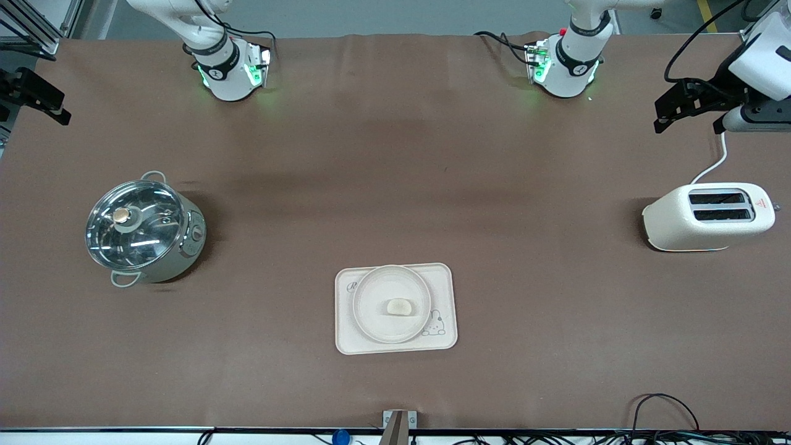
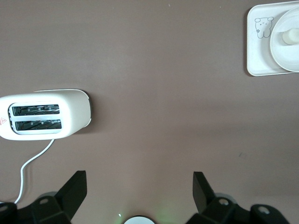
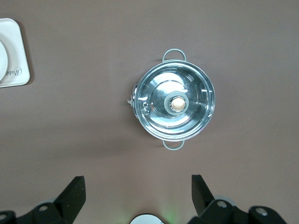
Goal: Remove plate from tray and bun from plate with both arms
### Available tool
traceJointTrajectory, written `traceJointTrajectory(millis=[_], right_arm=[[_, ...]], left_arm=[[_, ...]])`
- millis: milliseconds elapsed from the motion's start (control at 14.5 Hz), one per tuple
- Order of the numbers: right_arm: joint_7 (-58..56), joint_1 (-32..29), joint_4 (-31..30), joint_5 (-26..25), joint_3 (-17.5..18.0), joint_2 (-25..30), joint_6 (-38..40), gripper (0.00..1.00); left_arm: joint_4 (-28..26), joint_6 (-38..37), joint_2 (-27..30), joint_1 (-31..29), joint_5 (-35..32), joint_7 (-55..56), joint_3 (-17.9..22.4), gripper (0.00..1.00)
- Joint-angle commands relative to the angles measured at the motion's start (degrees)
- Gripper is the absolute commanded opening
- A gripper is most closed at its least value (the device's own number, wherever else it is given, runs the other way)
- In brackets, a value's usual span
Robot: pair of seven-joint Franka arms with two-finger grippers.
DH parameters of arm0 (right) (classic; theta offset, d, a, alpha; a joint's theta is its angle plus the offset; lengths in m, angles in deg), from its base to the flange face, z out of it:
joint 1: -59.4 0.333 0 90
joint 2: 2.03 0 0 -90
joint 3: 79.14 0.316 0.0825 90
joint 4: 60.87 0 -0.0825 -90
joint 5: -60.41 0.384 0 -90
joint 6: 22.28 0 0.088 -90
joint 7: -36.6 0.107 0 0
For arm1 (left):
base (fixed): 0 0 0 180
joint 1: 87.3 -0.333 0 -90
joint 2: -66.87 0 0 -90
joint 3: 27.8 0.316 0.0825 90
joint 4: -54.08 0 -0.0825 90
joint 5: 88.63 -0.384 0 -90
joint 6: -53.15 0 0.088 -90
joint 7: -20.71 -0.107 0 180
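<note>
The round cream plate (image 1: 371,321) lies on the rectangular cream tray (image 1: 442,281) with the animal drawing, near the middle of the table and close to the front camera. The small pale bun (image 1: 399,306) lies on the plate. In the left wrist view the plate (image 2: 285,58), bun (image 2: 292,36) and tray (image 2: 257,56) show at one corner. My left gripper (image 2: 140,179) is open and empty, held high near the toaster; it shows in the front view (image 1: 673,114). My right gripper (image 3: 138,182) is open and empty, high near the pot, at the front view's edge (image 1: 43,102).
A steel pot with a glass lid (image 1: 145,232) stands toward the right arm's end, also in the right wrist view (image 3: 174,105). A white toaster (image 1: 707,216) with its cord stands toward the left arm's end, also in the left wrist view (image 2: 44,114).
</note>
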Motion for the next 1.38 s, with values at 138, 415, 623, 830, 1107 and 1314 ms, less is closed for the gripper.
traceJointTrajectory(millis=[138, 415, 623, 830, 1107, 1314], right_arm=[[-0.6, 0.0, -1.9, 0.1, 0.1, 1.7, -0.4, 1.00], [-0.4, 0.5, -1.9, 0.1, 0.1, 1.5, -1.0, 1.00], [0.0, 0.8, -1.9, 0.1, 0.1, 1.5, -1.0, 1.00], [-0.1, 1.2, -1.9, 0.4, 0.1, 1.2, -3.5, 1.00], [0.4, 5.3, -2.0, 2.3, 0.1, -1.9, -6.7, 1.00], [7.9, 10.4, -1.9, 5.4, 0.1, -9.5, -13.6, 1.00]], left_arm=[[1.6, -1.0, -0.5, -0.1, 0.6, -1.0, 0.0, 1.00], [2.0, -0.9, -0.8, -0.5, 1.2, -1.5, 0.3, 1.00], [2.0, -0.9, -1.4, -0.3, 1.2, -1.3, 0.3, 1.00], [2.0, -0.9, -1.5, -0.2, 1.3, -0.8, 0.3, 1.00], [2.0, -1.0, -1.4, -0.3, 1.3, -0.3, 0.3, 1.00], [2.0, -0.9, -1.6, -0.1, 0.9, -0.2, 0.3, 1.00]])
